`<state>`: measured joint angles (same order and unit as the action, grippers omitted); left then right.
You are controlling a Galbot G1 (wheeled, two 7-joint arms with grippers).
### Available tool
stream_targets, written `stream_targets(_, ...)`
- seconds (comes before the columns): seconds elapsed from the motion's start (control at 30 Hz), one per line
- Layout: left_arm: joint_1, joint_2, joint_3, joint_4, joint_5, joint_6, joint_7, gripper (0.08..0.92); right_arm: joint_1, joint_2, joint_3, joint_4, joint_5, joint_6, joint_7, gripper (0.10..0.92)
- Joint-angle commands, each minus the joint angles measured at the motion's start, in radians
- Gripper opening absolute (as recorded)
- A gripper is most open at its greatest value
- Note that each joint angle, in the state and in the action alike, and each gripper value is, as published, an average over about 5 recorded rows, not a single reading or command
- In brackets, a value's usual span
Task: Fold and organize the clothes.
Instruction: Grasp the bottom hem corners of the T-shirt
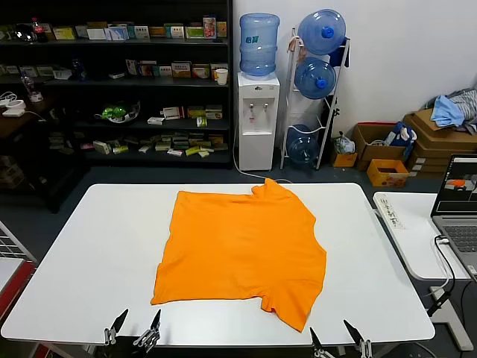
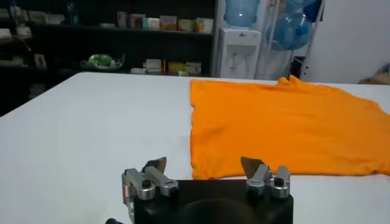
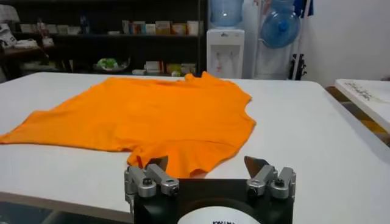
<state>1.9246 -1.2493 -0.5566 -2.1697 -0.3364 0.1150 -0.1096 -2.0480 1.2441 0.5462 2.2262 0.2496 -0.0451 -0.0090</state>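
Note:
The bright orange T-shirt (image 1: 242,250) lies spread flat on the white table (image 1: 89,253), plain side up, its hem to the left and its sleeves to the right. My left gripper (image 1: 134,328) is open and empty at the table's near edge, just short of the shirt's near left corner (image 2: 204,173). My right gripper (image 1: 337,341) is open and empty at the near edge, just right of the near sleeve (image 3: 183,161). In the wrist views the left gripper (image 2: 205,165) and the right gripper (image 3: 207,164) each face the shirt (image 2: 286,128) (image 3: 152,115) without touching it.
A second white table with a laptop (image 1: 460,201) stands to the right. Behind the table are dark shelves (image 1: 119,82), a water dispenser (image 1: 258,112), a rack of water bottles (image 1: 317,82) and cardboard boxes with a pale blue cloth heap (image 1: 451,110).

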Motion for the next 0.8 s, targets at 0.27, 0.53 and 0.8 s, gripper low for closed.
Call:
stream_targets(0.27, -0.218, 0.064, 0.026, 0.147, -0.149, 0.120, 0.016, 0.823, 0.237, 0.013, -0.110, -0.091, 0.094, -0.233, 0.115, 0.823)
stream_targets(0.53, -0.291, 0.068, 0.026, 0.221, -0.153, 0.156, 0.035, 0.823, 0.354, 0.076, -0.210, -0.202, 0.105, -0.305, 0.194, 0.823)
stream_targets(0.8, -0.296, 0.066, 0.033, 0.230, -0.153, 0.154, 0.044, 0.823, 0.377, 0.101, -0.246, -0.222, 0.104, -0.315, 0.197, 0.823)
